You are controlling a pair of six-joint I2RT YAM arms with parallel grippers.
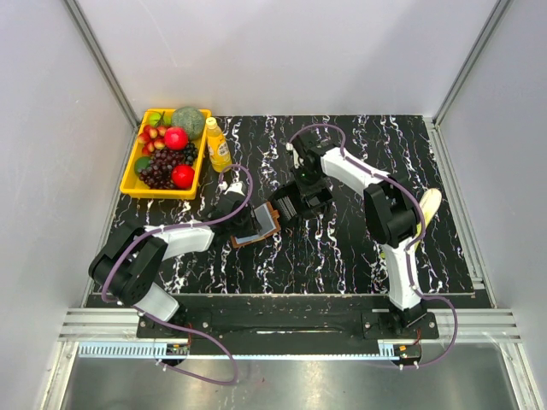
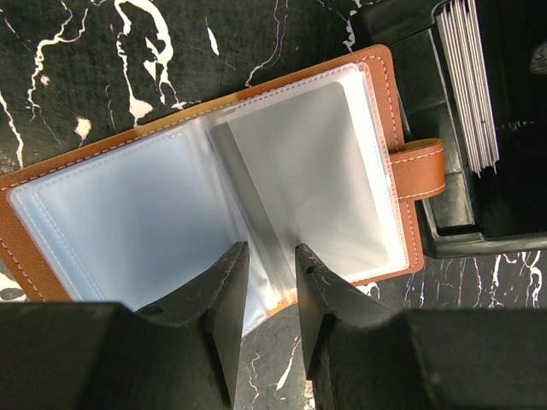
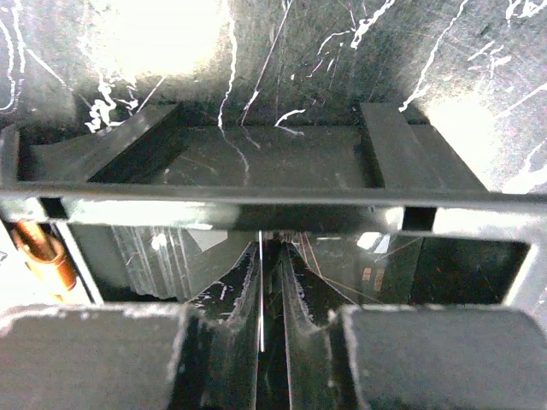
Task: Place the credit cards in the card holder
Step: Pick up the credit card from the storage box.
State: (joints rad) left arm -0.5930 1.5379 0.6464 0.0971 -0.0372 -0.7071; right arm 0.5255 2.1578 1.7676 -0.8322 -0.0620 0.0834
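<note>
Top external: black marbled table (image 1: 342,248), grey walls (image 1: 51,128)

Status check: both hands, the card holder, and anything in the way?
Left hand part open over a clear sleeve of the open card holder. Right hand down in the black tray, closed on a thin card. Nothing blocking between tray and holder.

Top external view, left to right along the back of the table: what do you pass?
Yellow fruit tray → yellow bottle → card holder → black card box → pale vegetable.
</note>
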